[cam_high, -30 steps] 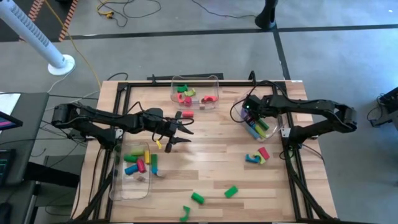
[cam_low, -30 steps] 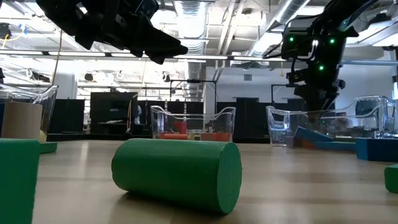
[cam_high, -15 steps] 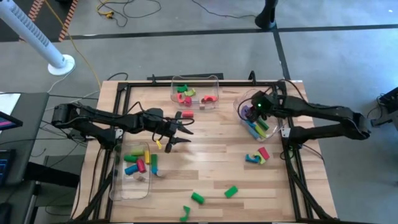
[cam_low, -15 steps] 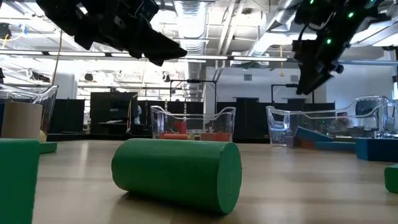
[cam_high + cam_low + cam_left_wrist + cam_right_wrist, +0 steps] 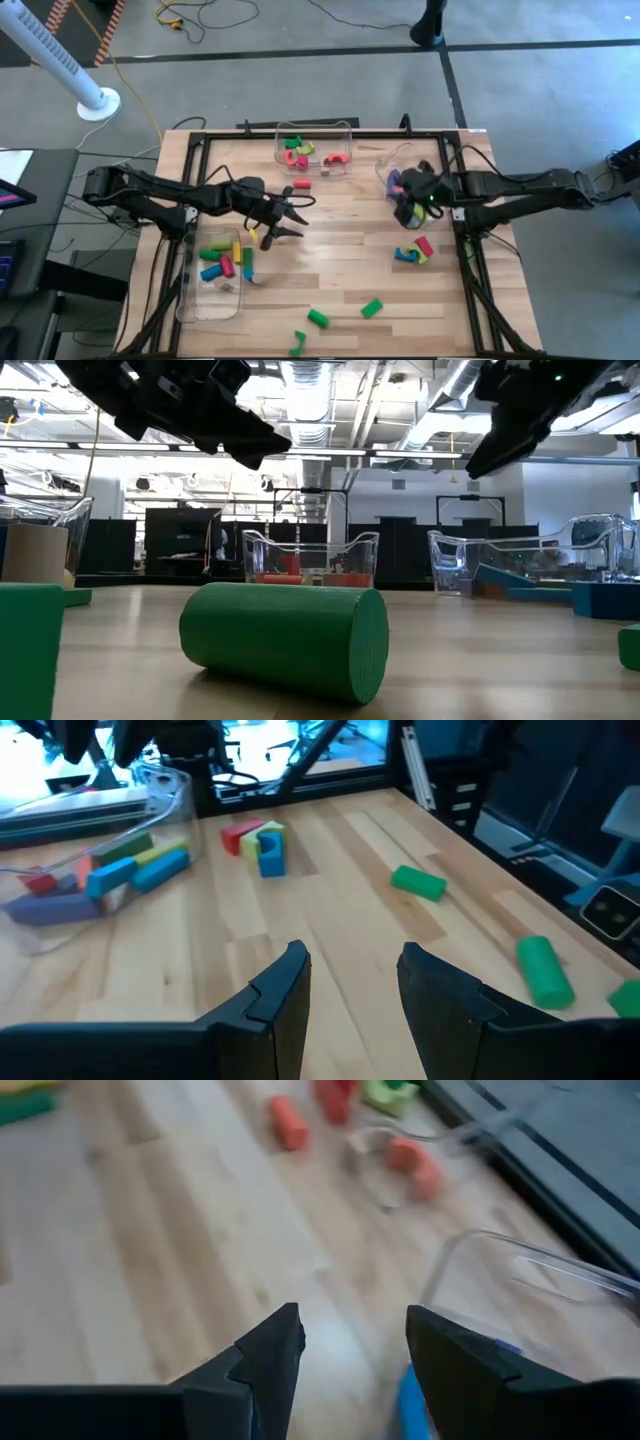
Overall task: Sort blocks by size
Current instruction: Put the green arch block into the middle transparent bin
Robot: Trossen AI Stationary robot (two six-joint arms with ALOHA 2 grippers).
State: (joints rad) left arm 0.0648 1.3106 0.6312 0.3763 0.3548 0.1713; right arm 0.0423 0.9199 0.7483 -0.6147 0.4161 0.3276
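Loose blocks lie on the wooden table: a green cylinder [image 5: 318, 318] [image 5: 285, 635], a green block [image 5: 371, 307], a small green one [image 5: 298, 343], a mixed cluster [image 5: 415, 250] [image 5: 256, 844] and a red block [image 5: 300, 184] [image 5: 288, 1122]. My left gripper [image 5: 297, 215] [image 5: 350, 985] hovers open over the table's middle left with nothing between its fingers. My right gripper [image 5: 402, 198] [image 5: 350, 1345] is open and empty, above the near side of the right clear bin [image 5: 392, 165]. Both grippers show high up in the low view, the left gripper [image 5: 250, 445] and the right gripper [image 5: 490, 455].
Three clear bins stand on the table: a far bin [image 5: 315, 132] with red, pink and green blocks, the right bin with blue and purple ones [image 5: 100, 875], and a left bin [image 5: 192, 300] with mixed blocks. Black frame rails border the table. Bare wood lies mid-table.
My right gripper has risen out of the right bin, tipped from steeply downward toward more level and swung a little toward the table's near edge, staying open and empty. The blocks have not moved.
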